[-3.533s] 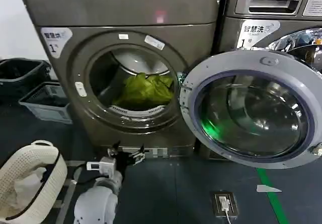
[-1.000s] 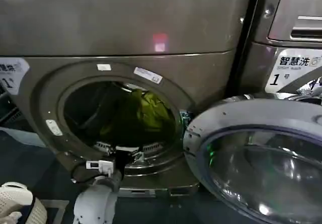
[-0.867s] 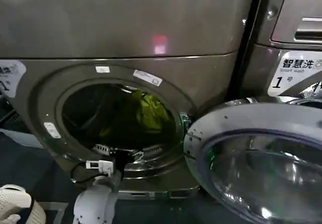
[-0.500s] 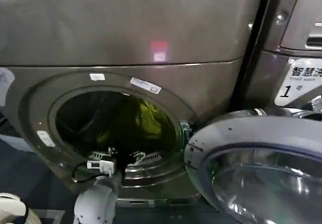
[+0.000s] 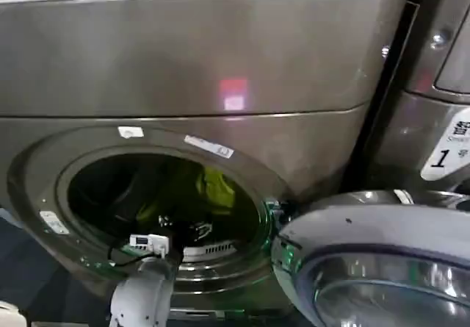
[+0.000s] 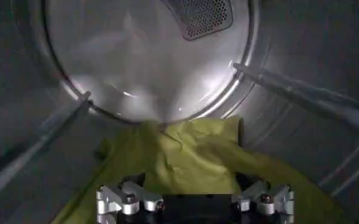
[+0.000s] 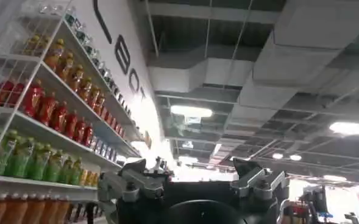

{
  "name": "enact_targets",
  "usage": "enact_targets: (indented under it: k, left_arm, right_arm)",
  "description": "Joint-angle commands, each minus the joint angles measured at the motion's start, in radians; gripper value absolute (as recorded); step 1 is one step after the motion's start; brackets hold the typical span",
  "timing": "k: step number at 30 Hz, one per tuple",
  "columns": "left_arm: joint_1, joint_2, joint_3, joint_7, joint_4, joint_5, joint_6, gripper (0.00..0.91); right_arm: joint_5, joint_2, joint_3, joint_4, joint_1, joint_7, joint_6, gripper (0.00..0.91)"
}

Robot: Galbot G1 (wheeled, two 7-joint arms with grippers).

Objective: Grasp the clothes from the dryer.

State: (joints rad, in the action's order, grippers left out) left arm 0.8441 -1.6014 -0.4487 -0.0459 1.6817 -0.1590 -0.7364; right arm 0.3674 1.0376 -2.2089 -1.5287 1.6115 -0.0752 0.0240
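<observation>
The dryer is dark grey-bronze, and its round drum mouth stands open. Its silver-rimmed glass door hangs open to the right. The yellow-green clothes lie bundled on the drum floor toward the back; in the left wrist view the clothes sit just ahead of the fingers. My left gripper reaches in over the lower lip of the mouth. The left gripper is open, its fingers spread wide with fabric in front of them, not pinched. My right gripper is open, points up at a ceiling and holds nothing.
A second machine with a white "1" sticker stands close on the right. A small red light glows on the dryer's front. Drum ribs run along the walls inside. Shelves of bottles appear beside the right gripper.
The dryer now fills more of the head view. My left gripper has moved from in front of the mouth over its lip and into the drum toward the clothes, staying open.
</observation>
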Motion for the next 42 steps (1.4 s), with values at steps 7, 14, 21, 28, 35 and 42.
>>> enact_targets:
  k: [7,14,21,28,35,42]
  left_arm:
    - [-0.345,-0.021,-0.007,-0.005,-0.539,-0.065,0.197,0.907]
    - [-0.459,-0.025,-0.035,-0.319,-0.638,-0.595,0.282,0.907]
    - [-0.47,0.001,-0.076,-0.739,-0.657,-1.288,0.611,0.907]
    - [-0.517,0.008,-0.117,-1.042,-0.655,-1.476,0.876,0.907]
    - [-0.576,0.027,-0.14,-1.286,-0.7,-1.362,0.997,0.907]
    - [-0.608,0.038,-0.141,-1.302,-0.762,-1.357,1.057,0.907]
  right_arm:
    - [-0.001,0.002,0.0,0.007,-0.001,-0.001,0.004,0.907]
    - [-0.002,0.008,0.004,0.003,0.002,0.001,0.006,0.907]
    - [-0.002,0.017,0.003,0.0,0.007,0.002,0.009,0.907]
    - [-0.016,0.02,0.008,0.0,0.005,0.001,0.011,0.907]
    - [-0.022,0.02,0.019,0.0,-0.004,0.0,0.013,0.907]
    - [-0.027,0.02,0.031,0.002,-0.012,0.0,0.015,0.907]
